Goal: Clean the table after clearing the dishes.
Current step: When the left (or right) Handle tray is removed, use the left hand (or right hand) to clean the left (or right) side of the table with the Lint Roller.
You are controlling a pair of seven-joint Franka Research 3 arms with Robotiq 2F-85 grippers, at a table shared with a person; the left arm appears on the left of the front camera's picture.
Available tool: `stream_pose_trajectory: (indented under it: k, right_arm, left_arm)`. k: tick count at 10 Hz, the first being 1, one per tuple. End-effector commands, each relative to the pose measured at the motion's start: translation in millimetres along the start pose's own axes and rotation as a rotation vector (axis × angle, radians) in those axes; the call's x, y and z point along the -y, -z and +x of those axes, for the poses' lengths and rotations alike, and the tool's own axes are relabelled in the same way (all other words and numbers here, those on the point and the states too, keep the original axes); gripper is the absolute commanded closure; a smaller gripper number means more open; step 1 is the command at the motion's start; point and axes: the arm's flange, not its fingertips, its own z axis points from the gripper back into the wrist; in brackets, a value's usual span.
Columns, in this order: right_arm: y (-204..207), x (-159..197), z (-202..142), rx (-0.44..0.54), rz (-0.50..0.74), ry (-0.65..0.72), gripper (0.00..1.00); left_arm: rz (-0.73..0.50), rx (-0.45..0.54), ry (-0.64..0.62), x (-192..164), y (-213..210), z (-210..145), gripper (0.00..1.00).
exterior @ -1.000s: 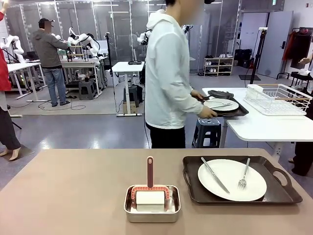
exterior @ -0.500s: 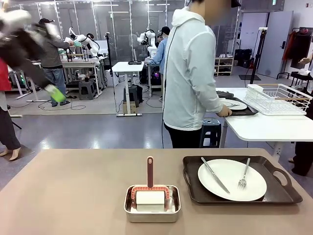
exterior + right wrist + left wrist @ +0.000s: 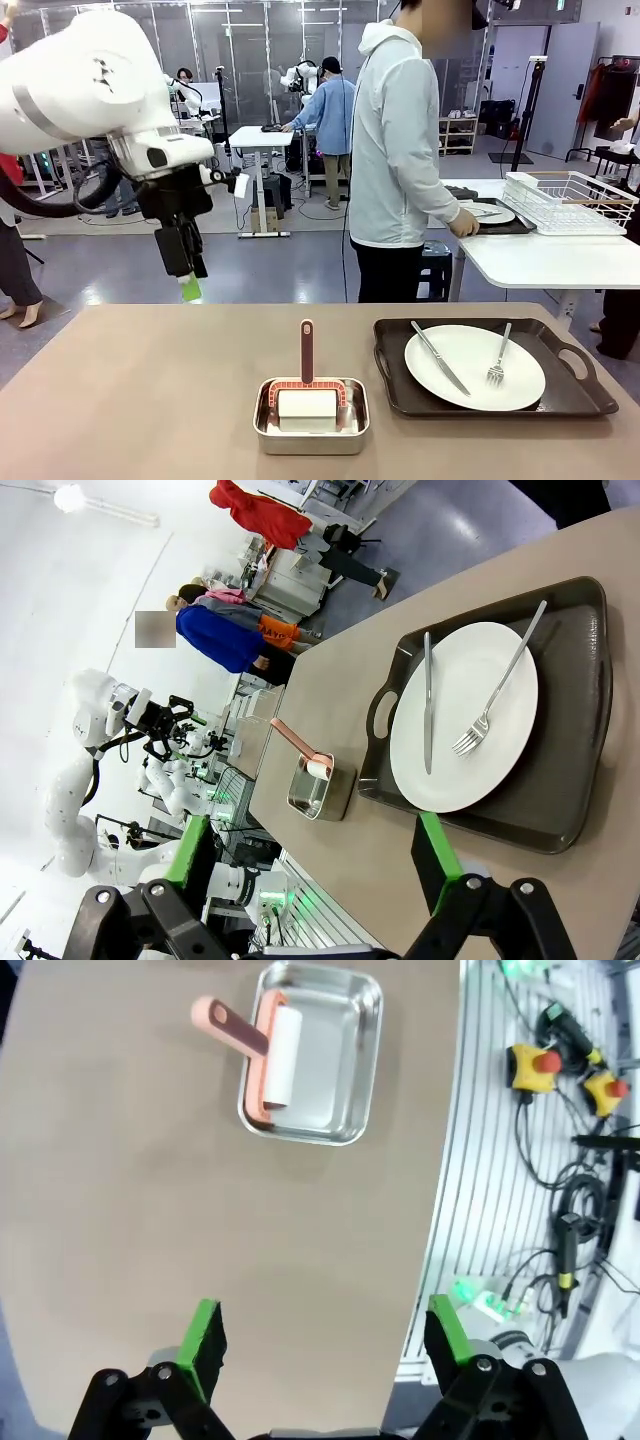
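Note:
On the tan table [image 3: 150, 400] a dark tray [image 3: 392, 392] at the right holds a white plate [image 3: 473, 372] with a knife [image 3: 438, 356] and fork [image 3: 498, 358]. A person [image 3: 400, 150] at the far side holds a second tray with a plate [image 3: 492, 213] on a white side table. My left gripper [image 3: 188, 283] hangs above the table's far left part. In its wrist view it [image 3: 322, 1340] is open and holds nothing, high over the bare table [image 3: 150, 1210]. My right gripper [image 3: 311, 858] is open too, looking at the plate [image 3: 465, 695] on its tray [image 3: 570, 770].
A steel pan [image 3: 310, 425] with a pink-handled roller [image 3: 307, 352] stands at the table's near middle, also seen as the pan [image 3: 330, 1070] and the pan [image 3: 318, 788]. A white dish rack [image 3: 570, 200] sits on the side table. Cables and yellow boxes [image 3: 535, 1060] lie past the table edge.
My left arm has swung in from the upper left and come down over the table's far left. The person has stepped right and brought the second tray onto the white side table.

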Motion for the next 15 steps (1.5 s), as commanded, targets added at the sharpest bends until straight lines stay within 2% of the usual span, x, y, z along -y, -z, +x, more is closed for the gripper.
stream_pose_trajectory:
  k: [1,2,6,7,12,15]
  right_arm:
    - [-0.7,-3.2,-1.5,0.003,0.006,-0.006,0.0]
    - [-0.7,-3.2,-1.5,0.003,0.006,-0.006,0.0]
    - [-0.7,-3.2,-1.5,0.003,0.006,-0.006,0.0]
    - [-0.7,-3.2,-1.5,0.003,0.006,-0.006,0.0]
    - [-0.7,-3.2,-1.5,0.003,0.006,-0.006,0.0]
    - [-0.7,-3.2,-1.5,0.003,0.006,-0.006,0.0]
  left_arm:
    - [0.006,0.096,0.002,8.1,-12.5,-8.8,0.0]
    - [0.0,0.0,0.0,0.0,0.0,0.0,0.0]
    - [-0.008,0.015,0.003,-0.5,1.8,-0.1,0.0]
    - [0.005,-0.031,0.054,-3.2,16.7,11.2,0.0]
    - [-0.046,-0.134,0.178,-33.8,74.1,112.7,0.0]
    - [-0.062,-0.206,0.227,-59.1,92.7,151.8,0.0]
